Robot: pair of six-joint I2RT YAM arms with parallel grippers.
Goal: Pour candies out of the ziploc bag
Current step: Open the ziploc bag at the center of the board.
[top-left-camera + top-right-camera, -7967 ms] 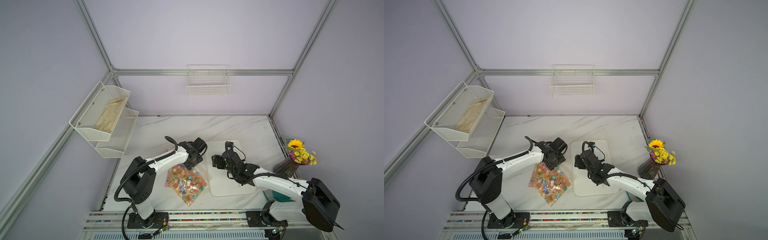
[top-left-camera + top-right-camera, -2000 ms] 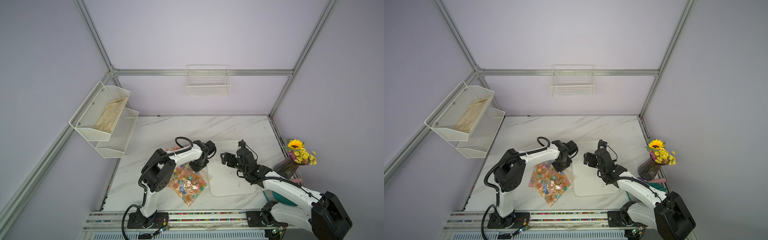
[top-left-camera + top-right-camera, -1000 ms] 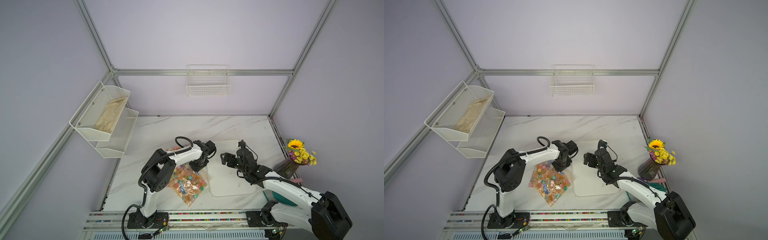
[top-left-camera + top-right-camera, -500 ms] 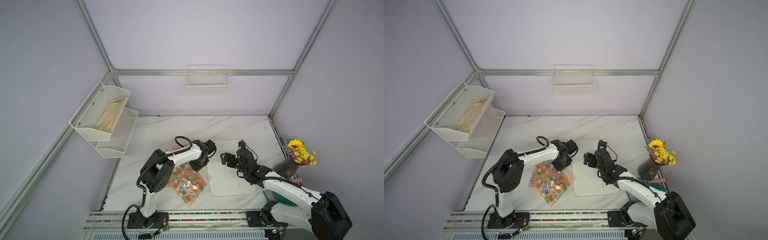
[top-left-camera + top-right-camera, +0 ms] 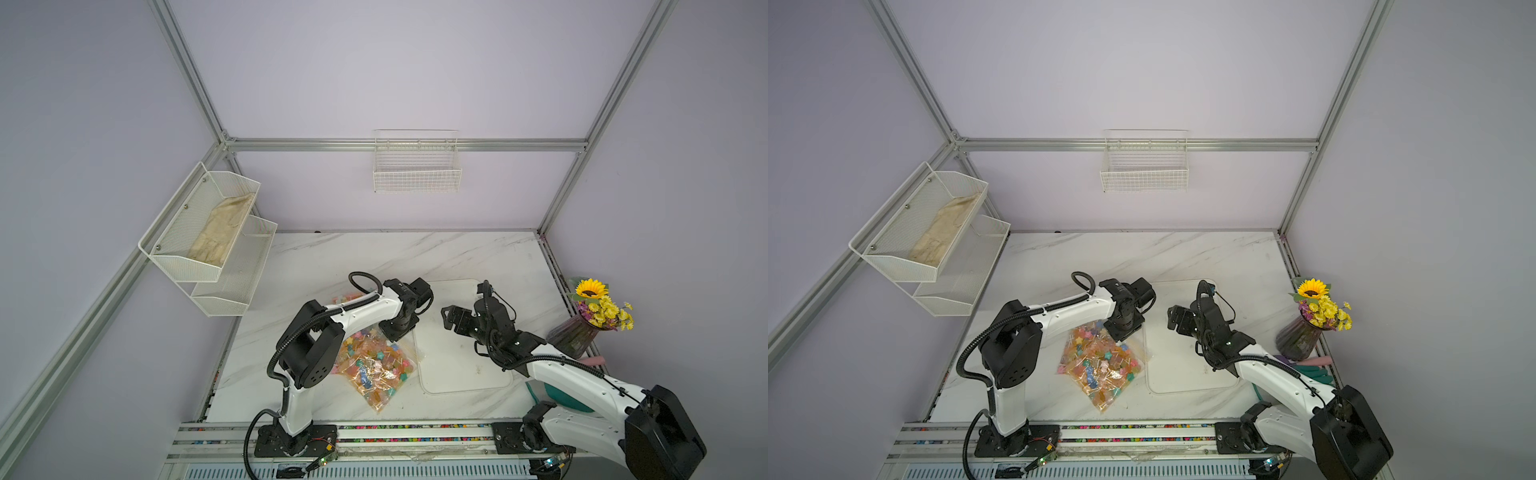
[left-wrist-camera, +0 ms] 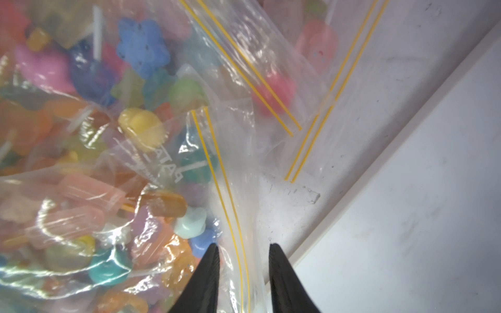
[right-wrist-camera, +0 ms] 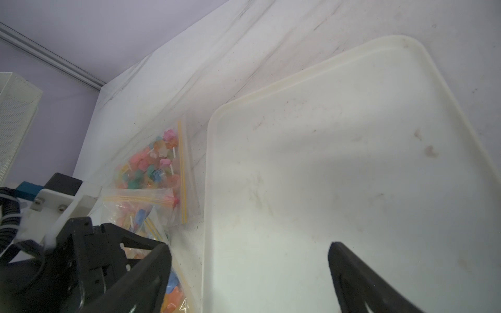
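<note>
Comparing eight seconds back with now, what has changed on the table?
The left arm folded upright, bringing the left gripper slightly toward the tray, onto the zip edge of the near ziploc bag. Its jaws straddle that edge with a gap, not clamped. The right gripper, open, shifted a little to the robot's right above the tray. The bag and its candies lie unmoved.

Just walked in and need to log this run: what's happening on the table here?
The left gripper is down on the ziploc bag, its jaws partly apart astride the yellow zip edge, right beside the white tray. The candies are inside the bag, which lies flat on the table; none are on the tray. The right gripper hovers wide open over the tray, holding nothing.
</note>
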